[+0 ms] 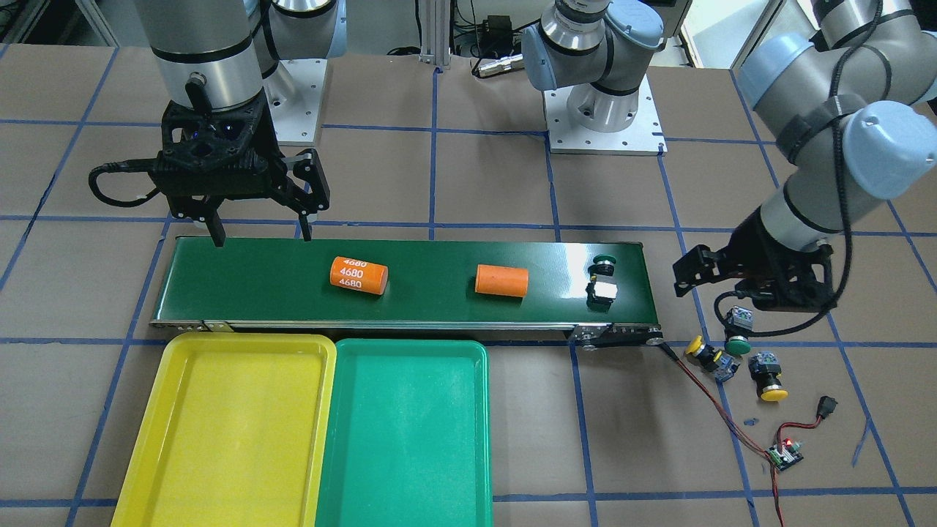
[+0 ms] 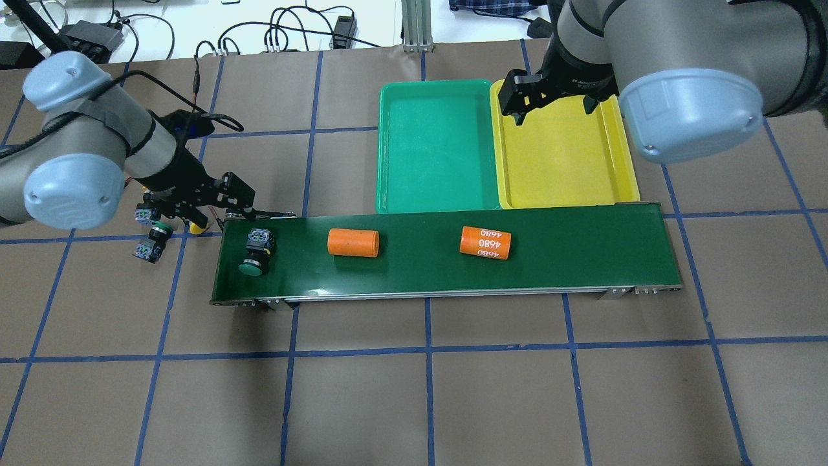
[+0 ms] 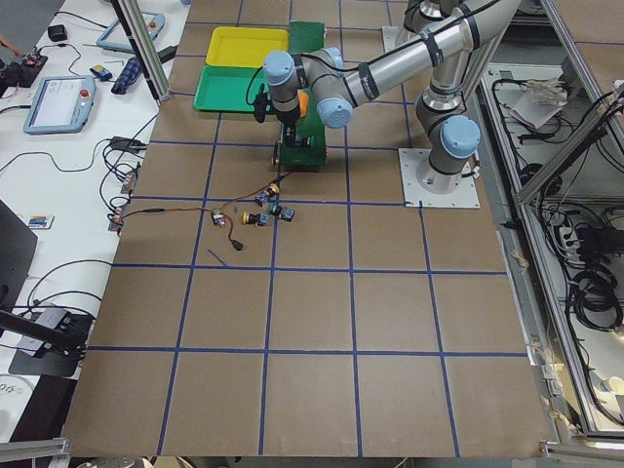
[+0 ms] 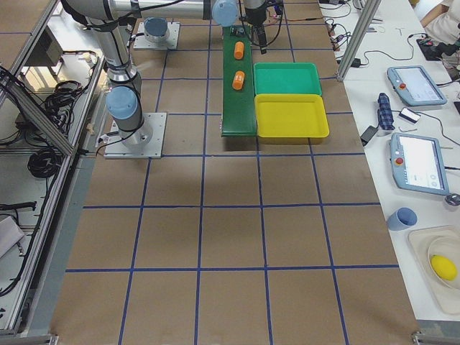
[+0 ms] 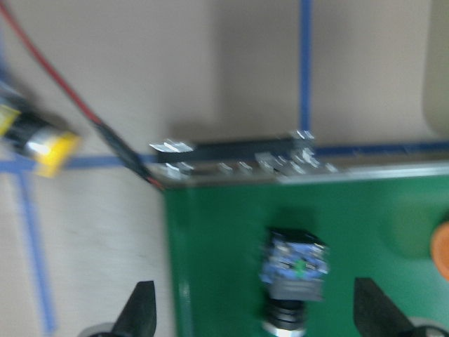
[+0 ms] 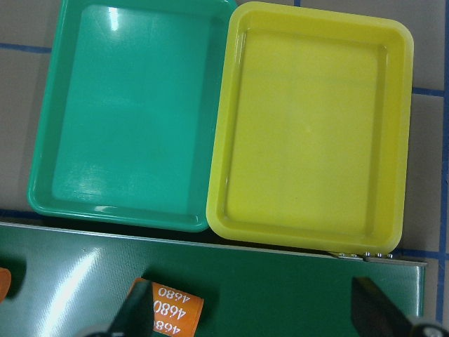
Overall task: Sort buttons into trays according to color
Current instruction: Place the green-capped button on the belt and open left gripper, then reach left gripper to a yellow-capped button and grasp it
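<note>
**L claw (image 5: 254, 302) & R claw (image 1: 261, 236) both spread wide**

L claw: right side of front-facing view, just off right end of conveyor belt (image 1: 424, 300), fingers apart, gripping nothing. Its wrist cam (blurred) has a fingertip (image 5: 140, 312) at each lower corner w/ green-cap button (image 1: 603, 282) low centre between them, lying on belt. In front-facing view that button lies on its side at belt's right end, cap toward top of frame, pale contact block toward bottom.

3 more buttons on bench (image 1: 512, 183), tight cluster at lower right, just past belt's end: second green-cap button (image 1: 738, 333) directly under L claw, yellow-cap button (image 1: 706, 356) to its lower left, second yellow-cap button (image 1: 767, 375) to its lower right. Touching or not: can't tell.

R claw: upper left, fingers apart, tips over far edge of belt's left end.

Also on belt: 4680 cylinder (image 1: 358, 275) left of centre, plain orange cylinder (image 1: 501, 280) right of centre, well apart.

Trays: yellow tray (image 1: 227, 439) lower left, green tray (image 1: 410, 439) touching its right side; both just below belt's near edge.
</note>
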### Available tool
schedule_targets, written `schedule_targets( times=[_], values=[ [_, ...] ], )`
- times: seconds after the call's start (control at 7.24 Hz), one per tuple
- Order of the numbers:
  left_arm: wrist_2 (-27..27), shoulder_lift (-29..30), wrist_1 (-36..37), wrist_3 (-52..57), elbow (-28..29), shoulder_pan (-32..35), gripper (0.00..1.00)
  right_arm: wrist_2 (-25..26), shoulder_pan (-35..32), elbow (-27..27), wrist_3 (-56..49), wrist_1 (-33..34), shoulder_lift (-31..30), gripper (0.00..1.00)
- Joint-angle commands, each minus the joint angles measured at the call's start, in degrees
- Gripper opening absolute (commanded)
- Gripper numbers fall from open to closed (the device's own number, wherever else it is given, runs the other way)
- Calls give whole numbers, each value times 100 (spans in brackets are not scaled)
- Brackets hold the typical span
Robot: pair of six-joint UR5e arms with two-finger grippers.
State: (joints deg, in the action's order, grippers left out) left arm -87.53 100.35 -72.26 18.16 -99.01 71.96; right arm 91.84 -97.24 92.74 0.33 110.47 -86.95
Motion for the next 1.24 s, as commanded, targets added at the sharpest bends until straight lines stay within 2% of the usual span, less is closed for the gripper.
schedule_targets(
  times=[0.0,0.14,0.28,0.55,0.97,1.1],
  values=[
    [-352,474,863,974,312,-478,100,53,55,-27,-102,53,3,100],
    [-301,773,1385,1266,312,-699,100,36,82,-36,-251,79,11,100],
    [-309,1080,1712,1373,312,-736,83,45,108,-28,-253,123,38,100],
    [-283,1529,2099,1880,312,-989,74,53,109,-28,-253,80,-15,100],
    [-2,1847,2181,1919,241,-1184,77,54,100,-1,-244,36,-138,100],
    [208,1892,2172,1902,224,-1184,82,54,100,-1,-244,27,-138,100]
  ],
)
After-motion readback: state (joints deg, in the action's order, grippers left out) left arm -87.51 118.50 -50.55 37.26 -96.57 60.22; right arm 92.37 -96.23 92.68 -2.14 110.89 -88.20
